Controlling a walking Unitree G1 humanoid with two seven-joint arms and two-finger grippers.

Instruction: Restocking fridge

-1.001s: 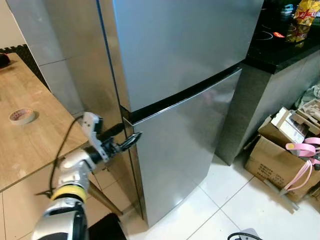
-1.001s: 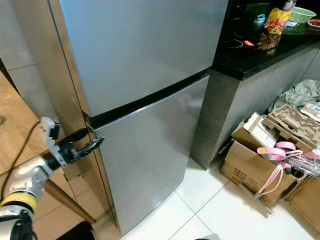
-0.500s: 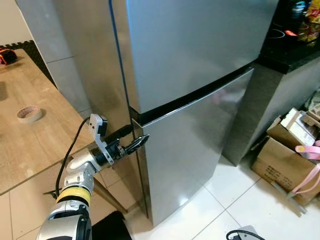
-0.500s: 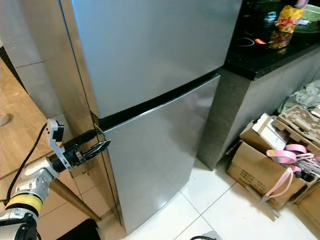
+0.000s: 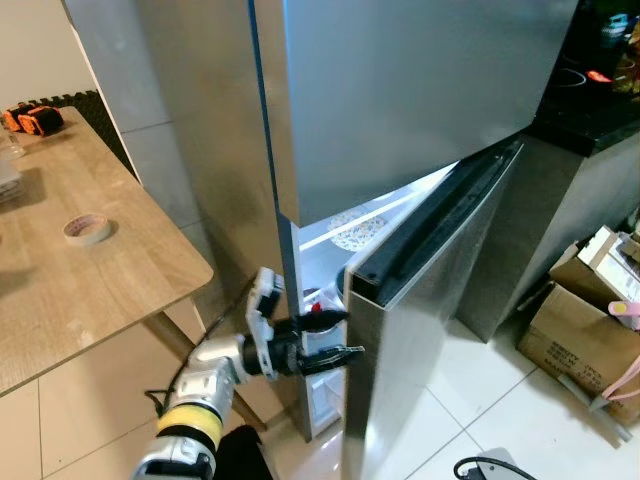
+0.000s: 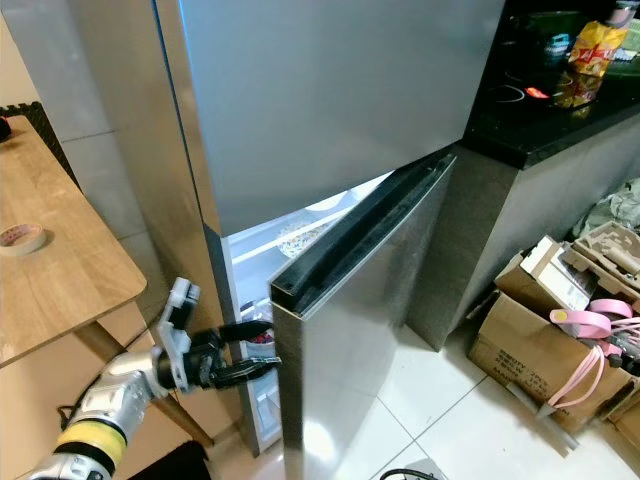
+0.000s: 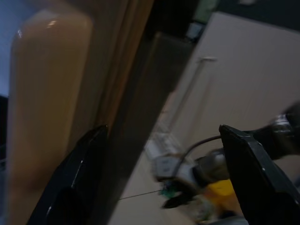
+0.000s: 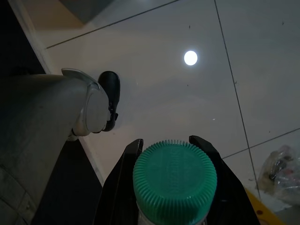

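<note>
The silver fridge has its upper door point(image 5: 400, 90) closed and its lower door point(image 5: 440, 300) swung partly open, with the lit inside point(image 5: 350, 228) showing a patterned plate and a red item. My left gripper point(image 5: 352, 332) is open at the free edge of the lower door, its fingers point(image 7: 79, 173) spread apart in the blurred left wrist view. In the right wrist view my right gripper point(image 8: 166, 140) hangs low over the floor, shut on a bottle with a green ribbed cap point(image 8: 175, 176).
A wooden table point(image 5: 80, 270) with a roll of tape point(image 5: 87, 230) stands at the left. A black counter point(image 6: 540, 110) and cardboard boxes point(image 6: 540, 320) are at the right. White tile floor point(image 5: 480, 410) lies in front of the fridge. My own foot point(image 8: 89, 108) is below the right gripper.
The lower fridge door has swung open from shut. My left gripper has moved down and outward along with the door's edge. The camera has also shifted.
</note>
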